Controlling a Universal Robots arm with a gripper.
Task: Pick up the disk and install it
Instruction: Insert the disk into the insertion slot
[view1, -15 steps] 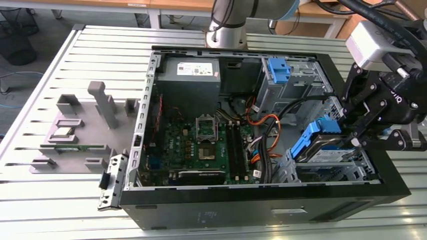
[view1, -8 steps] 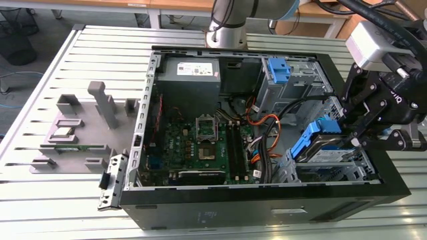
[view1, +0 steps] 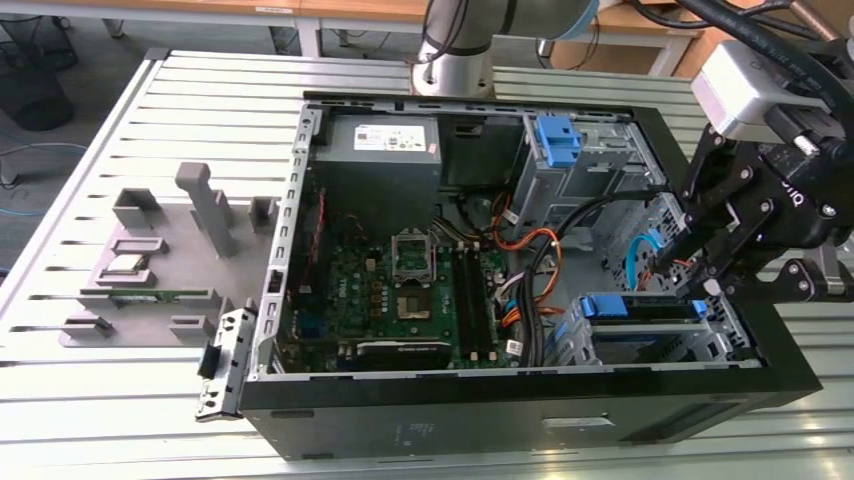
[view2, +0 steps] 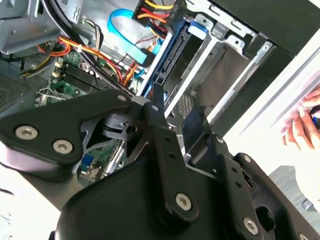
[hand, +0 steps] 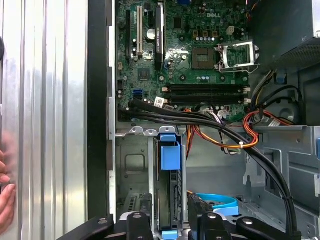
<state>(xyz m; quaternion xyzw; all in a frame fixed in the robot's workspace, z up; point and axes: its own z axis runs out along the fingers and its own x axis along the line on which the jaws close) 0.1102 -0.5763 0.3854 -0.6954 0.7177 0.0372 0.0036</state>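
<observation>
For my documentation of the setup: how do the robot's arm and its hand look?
The arm is a silver-grey tube. The hand is matte black, built of flat linked bars with silver screws and two fingers. A light-grey box sits at its wrist in the exterior view, beside thick black cables.
</observation>
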